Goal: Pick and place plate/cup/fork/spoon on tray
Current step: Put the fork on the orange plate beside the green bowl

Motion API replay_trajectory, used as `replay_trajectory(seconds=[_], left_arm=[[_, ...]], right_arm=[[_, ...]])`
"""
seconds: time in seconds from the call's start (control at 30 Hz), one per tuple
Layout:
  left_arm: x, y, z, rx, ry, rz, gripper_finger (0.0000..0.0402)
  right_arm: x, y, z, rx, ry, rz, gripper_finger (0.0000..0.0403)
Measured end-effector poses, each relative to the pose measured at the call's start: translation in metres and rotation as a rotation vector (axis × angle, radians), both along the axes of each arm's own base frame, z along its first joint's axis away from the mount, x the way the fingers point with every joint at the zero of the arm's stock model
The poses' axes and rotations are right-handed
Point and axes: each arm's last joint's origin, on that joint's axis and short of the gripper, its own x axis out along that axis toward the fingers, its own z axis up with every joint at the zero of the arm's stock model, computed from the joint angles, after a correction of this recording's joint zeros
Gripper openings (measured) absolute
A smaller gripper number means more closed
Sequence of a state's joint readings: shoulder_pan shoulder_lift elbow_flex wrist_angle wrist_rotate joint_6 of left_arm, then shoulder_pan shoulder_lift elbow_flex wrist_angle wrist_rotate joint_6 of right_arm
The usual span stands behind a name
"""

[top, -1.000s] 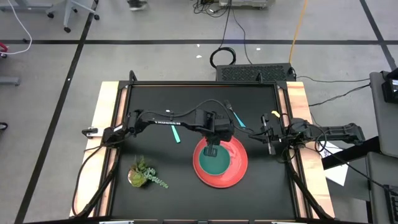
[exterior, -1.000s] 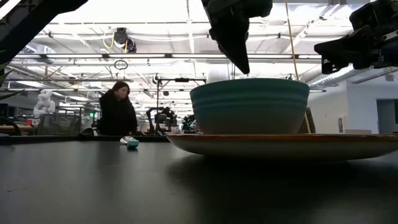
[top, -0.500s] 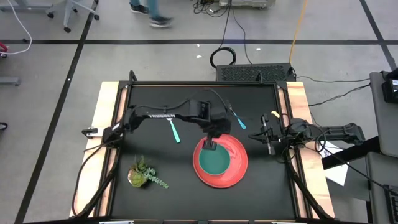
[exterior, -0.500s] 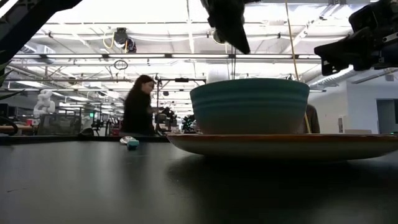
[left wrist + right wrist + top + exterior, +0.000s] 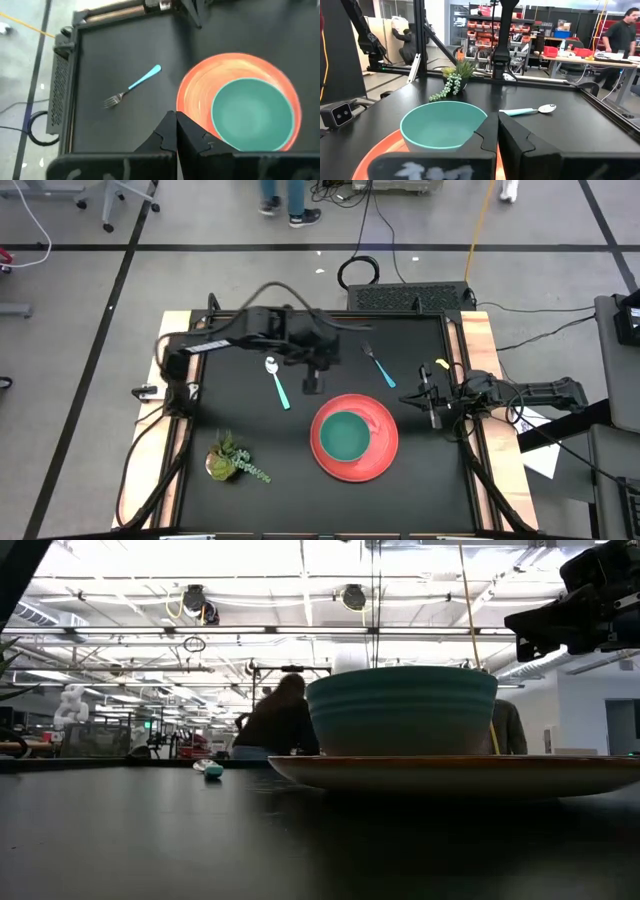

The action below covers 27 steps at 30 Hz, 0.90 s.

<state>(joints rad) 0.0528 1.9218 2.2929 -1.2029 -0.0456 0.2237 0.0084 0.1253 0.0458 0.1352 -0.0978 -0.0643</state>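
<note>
- Left hand (image 5: 313, 383) hangs above bare black surface (image 5: 240, 510), between the spoon (image 5: 275, 380) and the fork (image 5: 378, 366), just behind the tray (image 5: 384, 452); in its wrist view its two fingers are pressed together with nothing between them.
- Its cargo is delivered: the cup (image 5: 345, 436) sits upright in the middle of the tray, apart from any finger, so the arm seems to be repositioning for cutlery.
- A second ago that hand was over the cup's rim; half a second ago it was lifting off the tray's back edge; it has since pulled back and toward the left side.
- The low view confirms this: the dark fingers above the cup are gone from it.
- Spoon and fork lie flat on the surface behind the tray, well apart, unmoved throughout.
- Right hand (image 5: 430, 402) waits low at the right edge, beside the tray; its fingers look closed and empty, though the wrist view shows only their backs.
- A small potted plant (image 5: 230, 459) stands near the front left, clear of the work.
</note>
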Motion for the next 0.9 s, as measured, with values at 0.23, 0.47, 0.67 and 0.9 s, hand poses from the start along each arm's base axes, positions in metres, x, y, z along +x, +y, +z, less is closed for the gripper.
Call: replay_trajectory(seconds=[0.23,0.47,0.67,0.9], left_arm=[[-0.035,0.0,0.02,0.008,-0.076,0.031,0.0],[-0.068,0.005,0.008,0.002,-0.104,0.11,0.0],[-0.107,0.003,-0.005,0.013,-0.28,0.154,0.0],[-0.142,0.001,-0.04,-0.086,-0.438,0.089,0.0]], right_arm=[[0.0,0.0,0.001,0.0,-0.005,0.0,0.0],[0.001,0.0,0.0,0.0,-0.003,0.0,0.0],[0.001,0.0,0.0,0.0,0.007,0.0,0.0],[0.002,0.0,0.0,0.0,0.006,0.0,0.0]])
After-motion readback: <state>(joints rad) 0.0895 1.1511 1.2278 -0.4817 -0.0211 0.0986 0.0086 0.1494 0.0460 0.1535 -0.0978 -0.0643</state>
